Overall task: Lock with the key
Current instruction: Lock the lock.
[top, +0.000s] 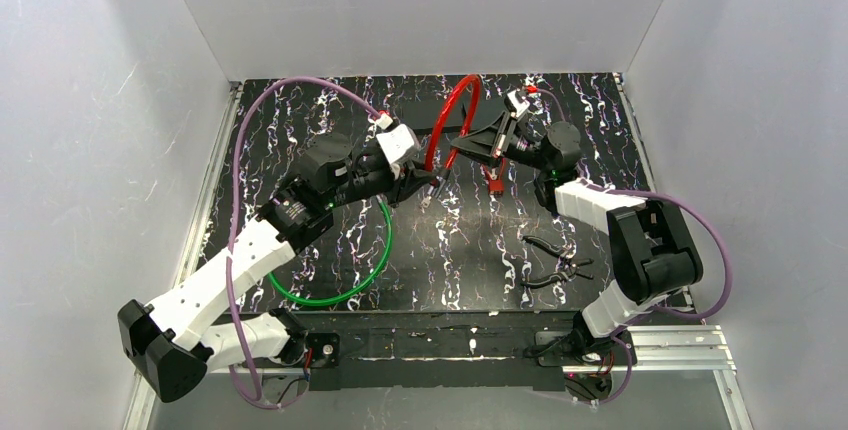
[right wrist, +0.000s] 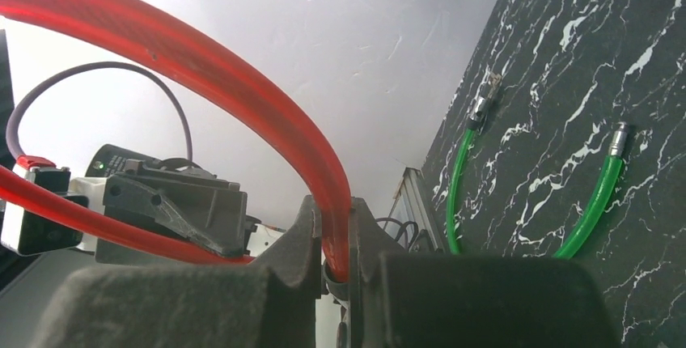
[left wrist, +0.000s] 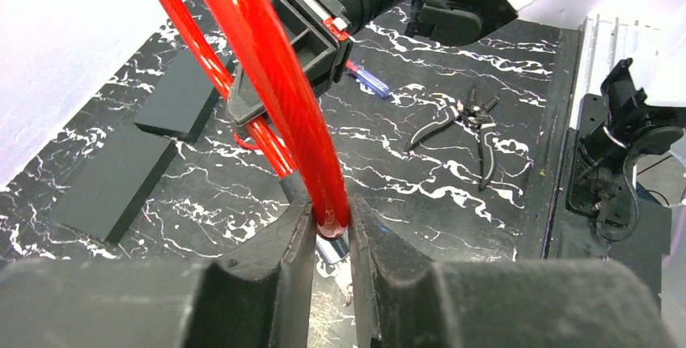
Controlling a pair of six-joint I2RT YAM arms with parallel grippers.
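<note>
**Red cable lock gripped at both ends: slip and misalignment to be feared**

The red cable lock (top: 440,120) is held raised above the table (top: 470,240), arched between the two arms. On its near side, the left gripper (left wrist: 332,235) is closed narrowly on one end, just above the bare metal tip (left wrist: 332,247). On its far side, the right gripper (right wrist: 338,243) is pinched on the other end. The glossy sleeve could be squeezed out of either grip, since the stiff loop is judged to spring back when bent. The tip could then be knocked off line from its socket. No key can be made out with certainty, so the turning step may be missed altogether.

The lock is a smooth, translucent red tube, round in section. Nearer than it, a green cable (top: 370,280) of the same make lies curled flat, with dark pliers (top: 555,260) to its right. Beneath it lies a blue-handled screwdriver (left wrist: 368,79). Beyond it, matt black slabs (left wrist: 121,178) rest on the marbled black surface.
</note>
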